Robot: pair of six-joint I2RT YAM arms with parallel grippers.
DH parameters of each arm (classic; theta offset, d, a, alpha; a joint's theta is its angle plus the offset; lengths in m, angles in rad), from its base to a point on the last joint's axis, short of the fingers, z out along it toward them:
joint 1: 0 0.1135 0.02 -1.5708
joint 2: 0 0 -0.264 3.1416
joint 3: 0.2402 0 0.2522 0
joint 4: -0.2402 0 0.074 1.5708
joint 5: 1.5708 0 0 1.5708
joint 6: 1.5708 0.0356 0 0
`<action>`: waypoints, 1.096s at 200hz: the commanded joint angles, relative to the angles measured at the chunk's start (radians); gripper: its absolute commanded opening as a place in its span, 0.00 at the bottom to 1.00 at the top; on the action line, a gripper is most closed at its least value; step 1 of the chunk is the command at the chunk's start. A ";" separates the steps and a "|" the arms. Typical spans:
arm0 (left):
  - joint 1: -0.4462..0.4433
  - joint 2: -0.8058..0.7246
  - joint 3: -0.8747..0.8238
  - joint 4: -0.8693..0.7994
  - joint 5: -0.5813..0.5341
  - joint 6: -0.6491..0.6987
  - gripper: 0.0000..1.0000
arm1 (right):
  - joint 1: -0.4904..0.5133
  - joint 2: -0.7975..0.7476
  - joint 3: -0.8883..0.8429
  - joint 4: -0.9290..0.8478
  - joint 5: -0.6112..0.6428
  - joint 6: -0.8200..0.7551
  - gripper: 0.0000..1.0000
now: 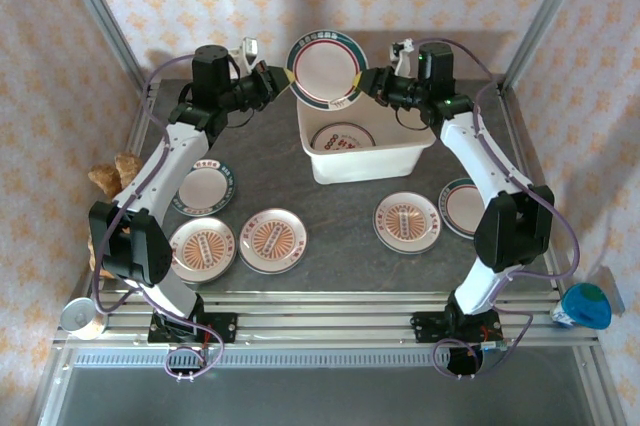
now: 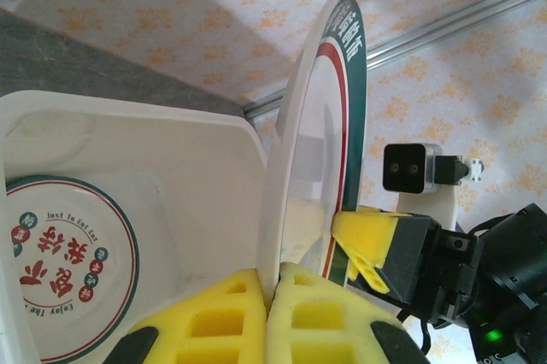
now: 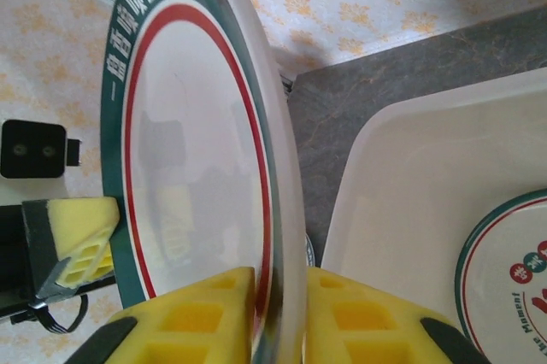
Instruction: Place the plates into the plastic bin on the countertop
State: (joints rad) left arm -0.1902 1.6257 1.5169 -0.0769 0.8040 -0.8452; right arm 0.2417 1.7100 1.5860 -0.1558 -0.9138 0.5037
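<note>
A teal-rimmed plate (image 1: 325, 69) stands upright in the air over the far end of the plastic bin (image 1: 398, 158). My left gripper (image 1: 283, 82) is shut on its left rim and my right gripper (image 1: 369, 82) is closing on its right rim. The left wrist view has the plate (image 2: 329, 116) edge-on between my left gripper (image 2: 273, 296) pads, the bin (image 2: 171, 167) beside it. In the right wrist view my right gripper (image 3: 278, 304) is closing on the plate (image 3: 197, 150). One printed plate (image 1: 342, 138) lies inside the bin. Several plates (image 1: 272, 240) rest on the countertop (image 1: 330, 208).
A teal-rimmed plate (image 1: 205, 186) and two printed ones (image 1: 203, 249) lie front left; two more (image 1: 407, 222) (image 1: 462, 206) lie front right. A white tape roll (image 1: 80, 314) sits at the near left corner, a blue object (image 1: 585, 304) near right, a brown object (image 1: 115, 174) at the left edge.
</note>
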 commanded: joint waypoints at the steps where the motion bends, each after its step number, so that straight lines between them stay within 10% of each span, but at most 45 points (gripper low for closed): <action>1: -0.010 -0.030 -0.004 0.083 0.012 -0.011 0.00 | 0.005 -0.049 -0.013 0.073 -0.002 0.033 0.15; 88: -0.012 -0.046 -0.003 -0.026 -0.017 0.077 0.16 | 0.001 -0.059 -0.025 0.045 0.065 0.037 0.00; 151: -0.011 -0.080 0.018 -0.131 -0.080 0.171 0.54 | -0.065 -0.058 -0.028 -0.030 0.063 0.013 0.00; 219: 0.044 -0.115 0.030 -0.290 -0.150 0.293 0.56 | -0.134 0.013 0.076 -0.481 0.152 -0.343 0.00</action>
State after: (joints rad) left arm -0.1772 1.5467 1.5383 -0.3008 0.6907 -0.6109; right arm 0.1028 1.6966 1.6009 -0.4660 -0.8085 0.3355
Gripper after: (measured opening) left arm 0.562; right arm 0.066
